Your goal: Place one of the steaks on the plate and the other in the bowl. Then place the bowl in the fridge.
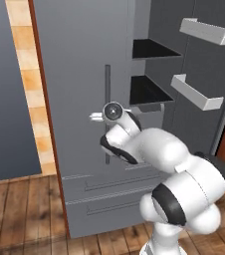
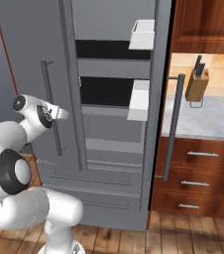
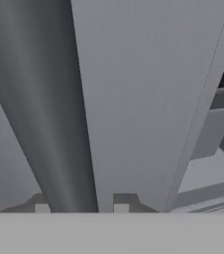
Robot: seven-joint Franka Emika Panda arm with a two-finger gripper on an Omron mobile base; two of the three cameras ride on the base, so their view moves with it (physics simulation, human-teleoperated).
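Two-finger gripper (image 3: 82, 208) is open around the long vertical grey bar handle (image 3: 49, 114) on the left door of the tall grey fridge (image 1: 79, 60), presumably to swing it. Right door already open, black shelves (image 1: 152, 50) exposed. Steaks, bowl: location cannot be told.

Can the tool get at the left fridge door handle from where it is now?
Probably yes: the tool already has its fingertips on either side of the left door handle of the fridge, not yet closed on it.
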